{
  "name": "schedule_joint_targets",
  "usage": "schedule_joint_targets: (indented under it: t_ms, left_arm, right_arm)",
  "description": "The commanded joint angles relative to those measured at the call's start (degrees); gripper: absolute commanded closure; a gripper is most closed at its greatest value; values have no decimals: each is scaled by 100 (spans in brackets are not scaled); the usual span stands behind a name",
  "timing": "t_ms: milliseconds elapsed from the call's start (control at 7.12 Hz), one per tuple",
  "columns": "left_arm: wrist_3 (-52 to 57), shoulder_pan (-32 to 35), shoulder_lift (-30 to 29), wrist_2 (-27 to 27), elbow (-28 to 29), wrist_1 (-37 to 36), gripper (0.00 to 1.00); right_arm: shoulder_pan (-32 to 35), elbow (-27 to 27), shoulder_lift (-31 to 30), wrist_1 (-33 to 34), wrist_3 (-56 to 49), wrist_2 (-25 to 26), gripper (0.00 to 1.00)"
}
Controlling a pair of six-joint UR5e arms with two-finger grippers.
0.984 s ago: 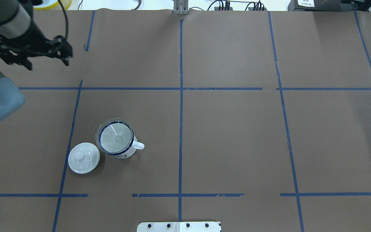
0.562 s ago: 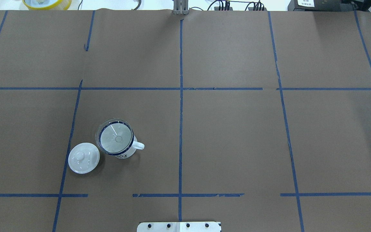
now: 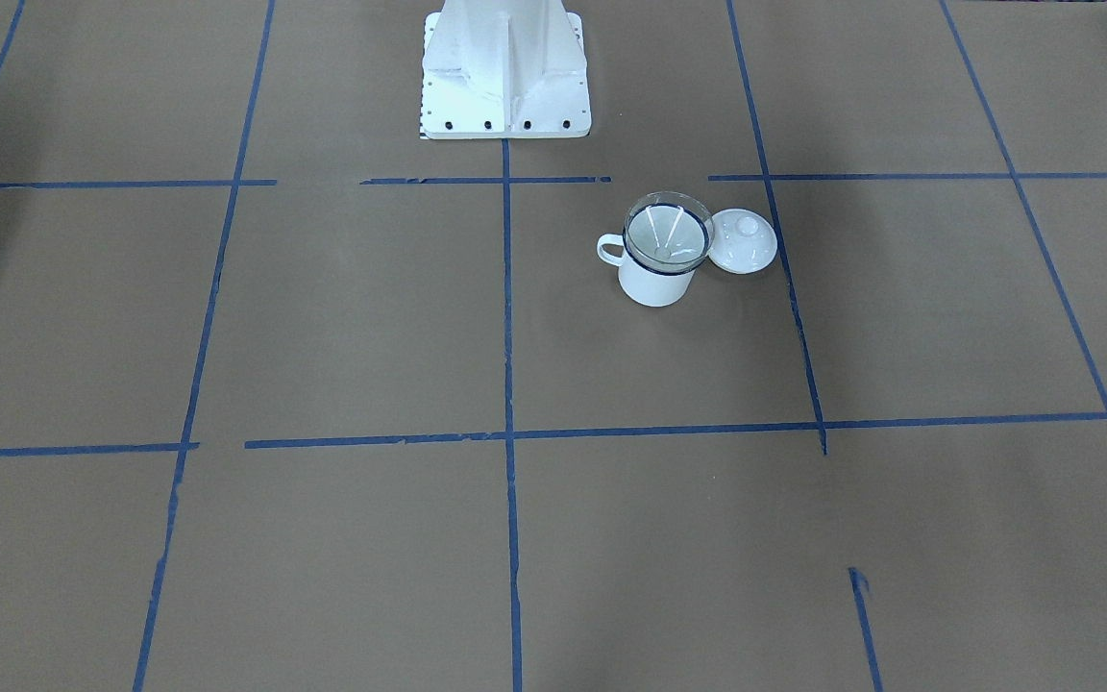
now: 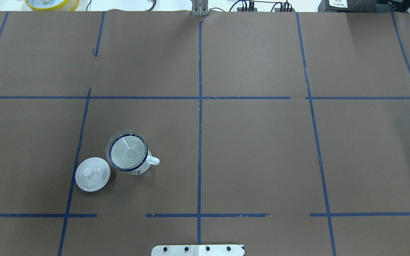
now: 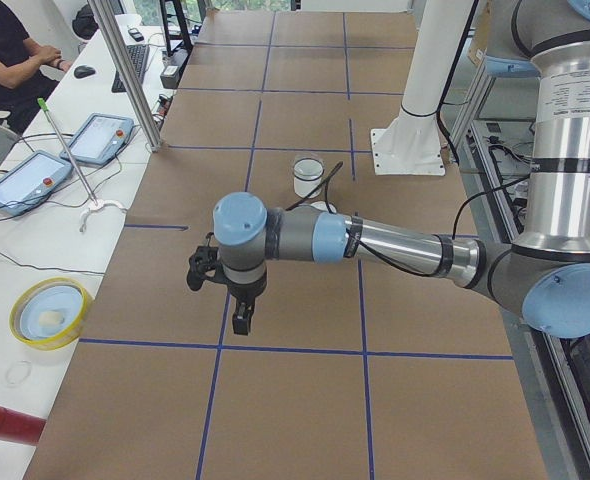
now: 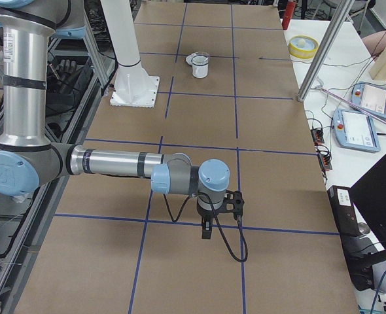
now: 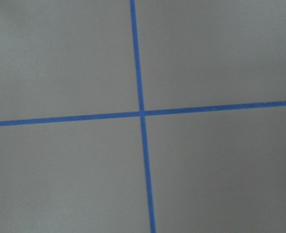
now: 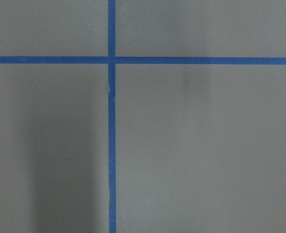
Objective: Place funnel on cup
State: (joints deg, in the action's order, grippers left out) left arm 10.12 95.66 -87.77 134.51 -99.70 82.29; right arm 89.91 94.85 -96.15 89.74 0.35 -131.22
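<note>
Funnel: the clear funnel sits upright in the mouth of the cup, with its wide rim resting on the cup's dark blue rim and its spout pointing down inside. Nothing holds it.
Cup: it stands upright on the table, which is brown paper with a grid of blue tape. In the overhead view its handle points to the right. In the front-facing view the cup carries the funnel the same way.
Lid: the round white lid with a knob lies just beside the cup, on the side away from the handle. Whether the two touch, I cannot tell.
Left gripper: the left gripper hangs pointing down over the table, well apart from the cup, toward the table's left end. It shows only in the side view, so I cannot tell how its jaws stand.
Right gripper: the right gripper hangs pointing down over a tape line, well apart from the cup, toward the table's right end. It also shows only in a side view, so I cannot tell how its jaws stand.
Wrist views: each shows only a crossing of blue tape on the brown paper.
Base: the white robot base stands on the robot's side of the cup, near it.
Bowl: a yellow bowl sits off the paper, well apart from the cup.
</note>
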Motion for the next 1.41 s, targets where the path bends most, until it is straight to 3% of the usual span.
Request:
schedule_joint_targets:
  t_ms: [0,281,703,1124,1265]
  left_arm:
    - [254,190,303,83,127,68,0]
    - [-375,164,260,84,83,129,0]
    - [-388,164,278,93,134,191,0]
    - [-362,146,278,93,144,717,0]
    - [-353,129,217,154,431,796,0]
  right_arm:
    - [0,-1,0,0,0,0,0]
    - [0,8,0,0,0,0,0]
    - [0,-1,0,0,0,0,0]
    - [0,8,0,0,0,0,0]
    - [0,8,0,0,0,0,0]
